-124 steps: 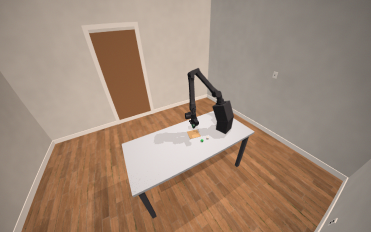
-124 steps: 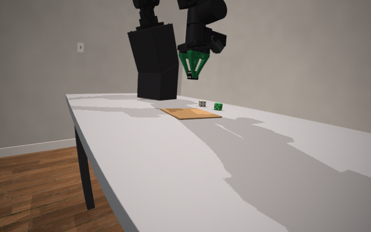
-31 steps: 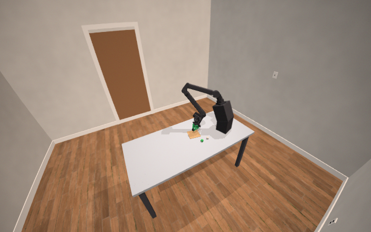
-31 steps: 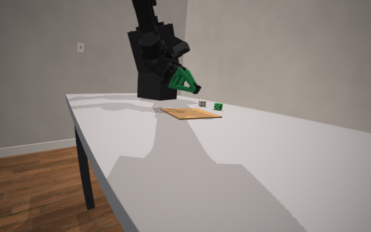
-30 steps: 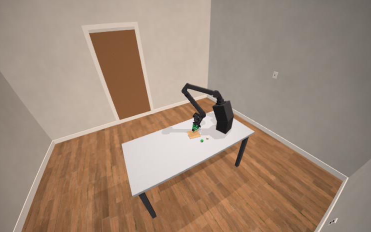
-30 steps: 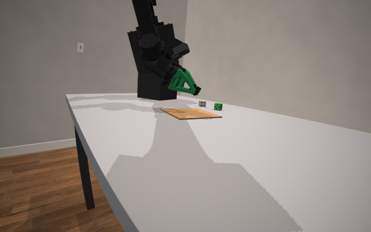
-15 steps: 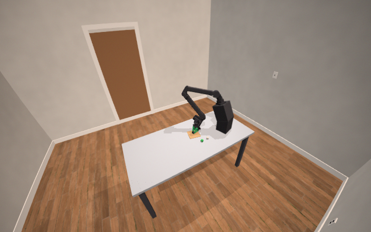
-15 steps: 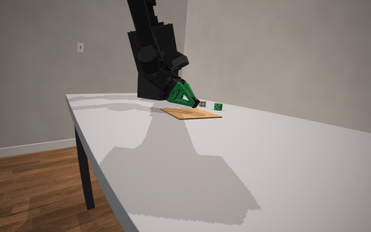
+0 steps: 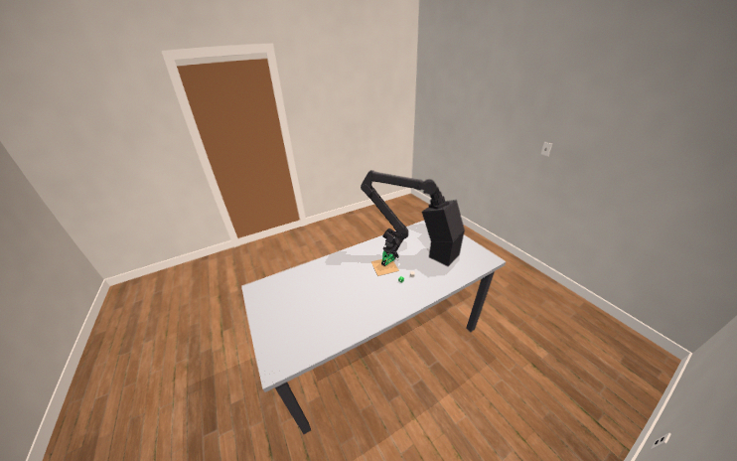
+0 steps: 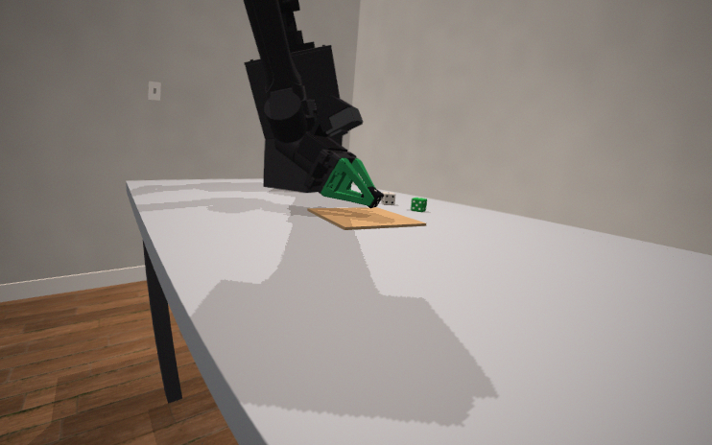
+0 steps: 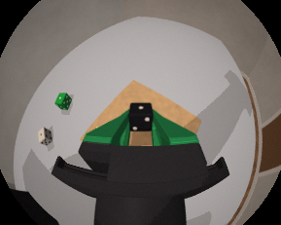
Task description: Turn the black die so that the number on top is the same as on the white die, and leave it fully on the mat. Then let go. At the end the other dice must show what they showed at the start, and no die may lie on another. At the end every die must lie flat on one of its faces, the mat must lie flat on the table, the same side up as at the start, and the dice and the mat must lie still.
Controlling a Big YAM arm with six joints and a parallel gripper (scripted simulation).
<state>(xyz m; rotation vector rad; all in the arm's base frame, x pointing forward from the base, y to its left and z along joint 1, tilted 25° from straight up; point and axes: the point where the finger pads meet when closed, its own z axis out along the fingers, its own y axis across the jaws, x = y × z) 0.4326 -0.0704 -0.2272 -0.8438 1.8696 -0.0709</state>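
Observation:
My gripper [image 11: 140, 113] with green fingers is shut on the black die [image 11: 141, 117], which shows a two-pip face to the wrist camera. In the exterior view the fingertips [image 10: 374, 198] are tilted down and hold the die just above the far part of the tan mat [image 10: 366, 217], close to its surface. The mat also shows in the wrist view [image 11: 152, 107] and the top view [image 9: 385, 267]. The white die [image 10: 388, 198] lies on the table beyond the mat; it also shows in the wrist view [image 11: 45, 134].
A green die [image 10: 417, 204] lies on the table right of the white die, off the mat; it also shows in the wrist view [image 11: 63, 100]. The arm's black base [image 9: 443, 231] stands behind the mat. The table's left edge is well away from the mat.

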